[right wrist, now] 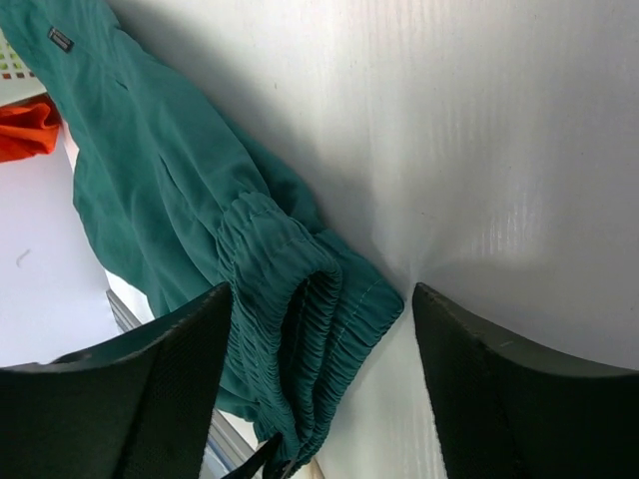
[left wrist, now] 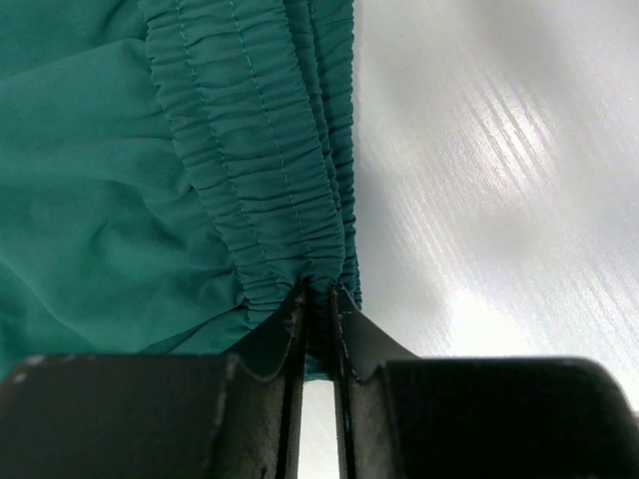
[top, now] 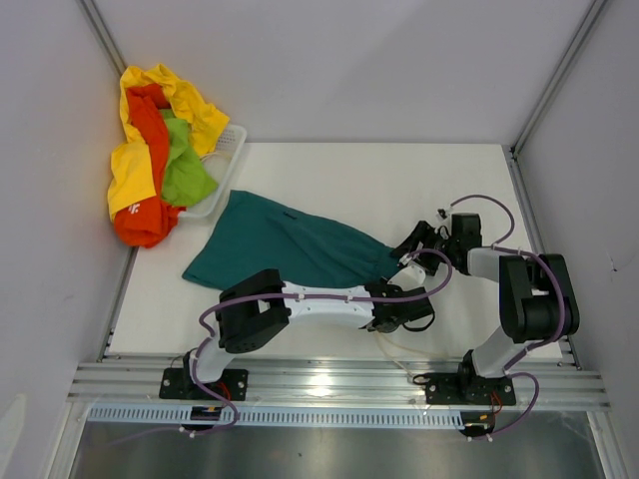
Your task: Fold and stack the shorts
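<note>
Where the two walls meet at far left: white plastic basket (top: 232, 150) with lattice sides, heaped with soft yellow shorts (top: 135, 170), orange-red shorts (top: 148, 215) and lime green shorts (top: 185, 170); the heap spills over the basket's near rim
Surface: flat white table (top: 399, 180), bearing the basket and the garment below
Task's garment: dark teal fabric shorts (top: 285, 244) spread on the table just beside the basket, apart from the heap; the leg end is toward the basket and the gathered elastic waistband (left wrist: 260, 150) is at the right end
Left gripper (left wrist: 319, 294): reaches in from the near side to the right end of the dark teal fabric shorts; its jaws are almost together, pinching a bunched fold of the elastic waistband between them
Right gripper (right wrist: 318, 294): just right of the left gripper, over the same end of the garment; its jaws are spread wide with one finger on either side of the waistband corner, gripping nothing; whether a finger touches the cloth cannot be told
</note>
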{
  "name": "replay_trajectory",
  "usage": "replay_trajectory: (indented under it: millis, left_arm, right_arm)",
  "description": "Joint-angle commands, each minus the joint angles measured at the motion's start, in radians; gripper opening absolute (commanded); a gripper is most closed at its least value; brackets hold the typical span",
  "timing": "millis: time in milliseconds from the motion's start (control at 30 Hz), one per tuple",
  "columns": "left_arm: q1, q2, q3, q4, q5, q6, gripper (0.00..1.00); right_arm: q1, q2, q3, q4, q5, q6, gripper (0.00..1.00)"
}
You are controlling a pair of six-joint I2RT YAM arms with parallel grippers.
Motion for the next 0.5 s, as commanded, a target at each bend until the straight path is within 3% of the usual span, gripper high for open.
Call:
replay_trajectory:
  millis: [0, 167, 367, 467]
  left_arm:
    - [-0.001, -0.006, -0.017, 0.002, 0.050, -0.028, 0.14]
    - [-0.001, -0.008, -0.022, 0.010, 0.050, -0.025, 0.14]
    - [-0.001, -0.009, -0.023, 0.016, 0.054, -0.022, 0.13]
    - [-0.001, -0.013, -0.029, 0.020, 0.054, -0.020, 0.13]
  right_arm:
    - [0.011, 0.038, 0.025, -0.005, -0.014, -0.044, 0.73]
    - [0.031, 0.018, 0.007, -0.028, 0.029, -0.073, 0.70]
    - [0.036, 0.056, 0.002, -0.001, 0.009, -0.070, 0.51]
    - [0.037, 0.059, -0.001, 0.001, 0.015, -0.072, 0.35]
